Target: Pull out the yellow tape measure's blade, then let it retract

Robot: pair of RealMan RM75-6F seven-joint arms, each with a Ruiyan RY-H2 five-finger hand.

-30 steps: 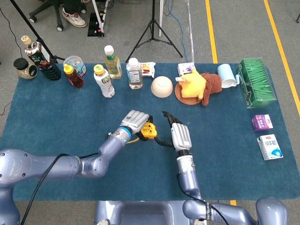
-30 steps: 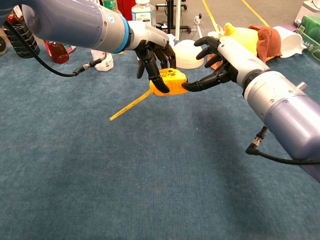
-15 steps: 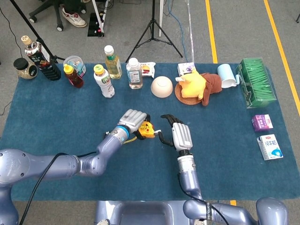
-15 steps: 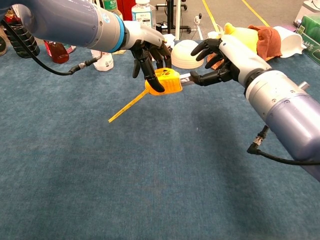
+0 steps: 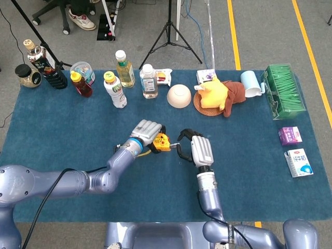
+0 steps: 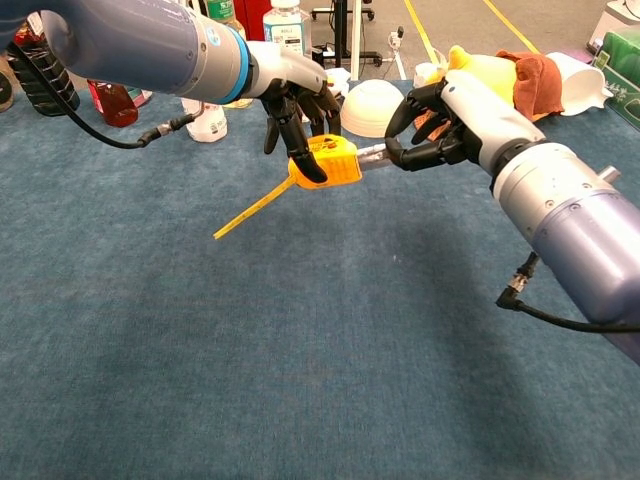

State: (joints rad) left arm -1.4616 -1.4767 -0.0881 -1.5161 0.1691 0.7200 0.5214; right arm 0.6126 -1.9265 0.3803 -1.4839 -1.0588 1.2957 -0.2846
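Chest view: left robot hand [image 6: 298, 100] grips the tape measure [image 6: 328, 162]; right robot hand [image 6: 432, 125] pinches its blade [image 6: 372, 153] at 3 o'clock.

We are looking at a lab or test space: a tripod [image 5: 169, 31] is standing on grey floor marked with yellow tape lines [image 5: 233, 33], beside a blue-covered table [image 5: 62, 129].
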